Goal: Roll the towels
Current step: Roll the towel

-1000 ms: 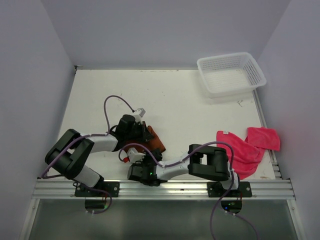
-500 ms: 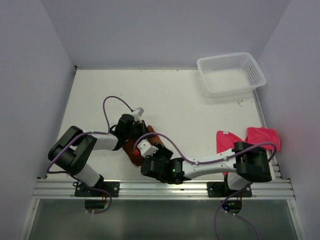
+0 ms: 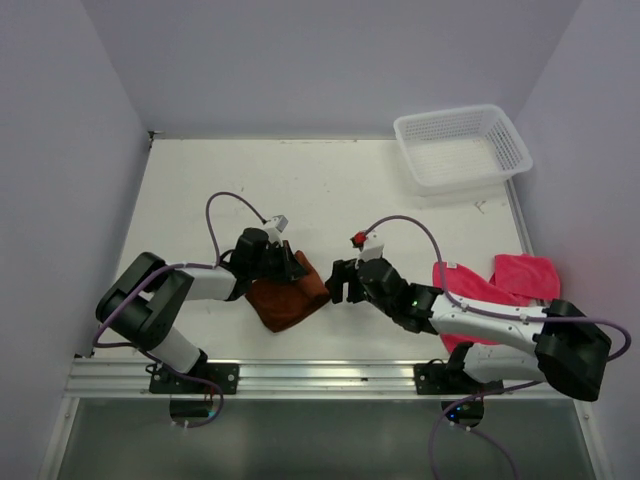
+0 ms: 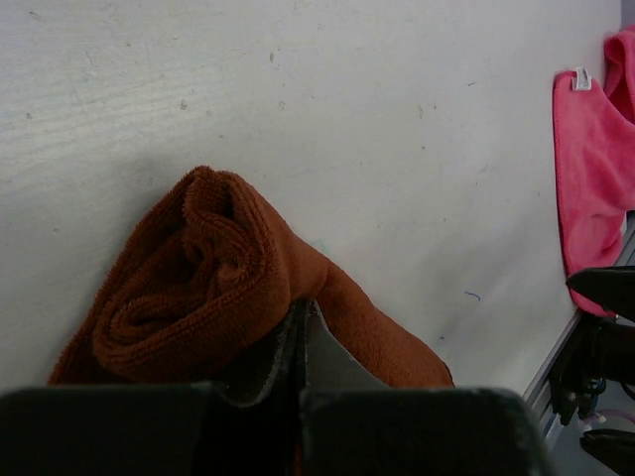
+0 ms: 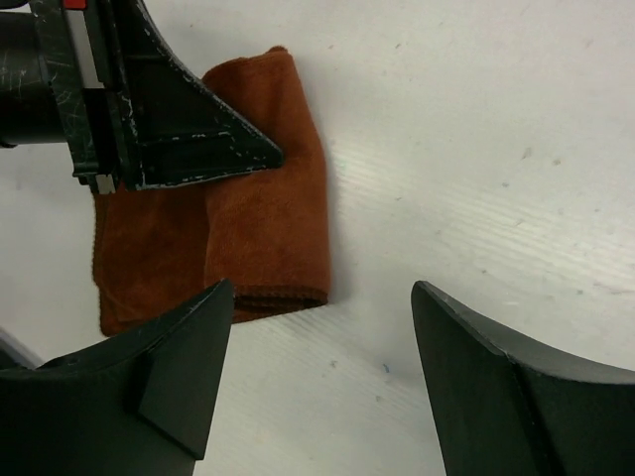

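The rust-brown towel (image 3: pixel 288 300) lies partly rolled near the table's front left of centre; its coiled end (image 4: pixel 193 283) shows in the left wrist view. My left gripper (image 3: pixel 297 268) is shut, its joined tips (image 4: pixel 301 309) resting on top of this towel with no cloth visibly between them. My right gripper (image 3: pixel 338 283) stands open just right of the towel, its fingertips (image 5: pixel 220 297) beside the towel's hemmed end (image 5: pixel 268 228) and holding nothing. The pink towel (image 3: pixel 505 285) lies crumpled at the front right, partly under the right arm.
A white mesh basket (image 3: pixel 462 150) stands at the back right corner. White walls close in the table on three sides. The metal rail (image 3: pixel 330 378) with both arm bases runs along the near edge. Purple cables loop above both arms.
My right arm swung from the near edge, across the brown towel, to its right side, and its jaws opened. The brown towel stayed in place and now shows more. My left gripper stayed shut on it.
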Action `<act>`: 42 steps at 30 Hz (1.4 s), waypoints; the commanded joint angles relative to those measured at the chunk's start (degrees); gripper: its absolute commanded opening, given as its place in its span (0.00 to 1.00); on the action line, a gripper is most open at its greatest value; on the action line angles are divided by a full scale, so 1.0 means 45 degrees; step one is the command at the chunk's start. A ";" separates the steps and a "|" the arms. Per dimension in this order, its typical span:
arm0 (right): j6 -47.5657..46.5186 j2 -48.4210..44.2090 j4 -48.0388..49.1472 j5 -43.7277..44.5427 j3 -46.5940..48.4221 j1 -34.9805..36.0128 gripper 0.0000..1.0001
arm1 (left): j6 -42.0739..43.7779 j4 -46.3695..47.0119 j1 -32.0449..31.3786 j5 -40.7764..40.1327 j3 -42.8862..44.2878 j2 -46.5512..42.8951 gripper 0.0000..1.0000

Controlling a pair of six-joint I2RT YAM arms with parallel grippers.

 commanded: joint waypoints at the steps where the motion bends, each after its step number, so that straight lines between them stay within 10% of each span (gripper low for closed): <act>1: 0.2452 0.0378 0.2600 -0.3825 -0.0486 -0.0978 0.76 | 0.0382 -0.1389 0.0163 -0.1092 -0.0271 0.0148 0.00; 25: 0.2634 0.4891 0.5241 -0.5820 -0.0350 -0.1958 0.66 | 0.0303 -0.1232 0.0163 -0.1034 -0.0896 -0.0477 0.00; 36: 0.1268 0.4541 0.4384 -0.5178 -0.0135 -0.1782 0.07 | 0.0420 -0.1641 0.0163 -0.0974 -0.0683 -0.0944 0.00; 42: -0.0548 0.3915 0.2628 -0.2913 0.0312 -0.0827 0.00 | 0.0791 -0.2949 0.0222 -0.1366 0.0527 -0.2369 0.00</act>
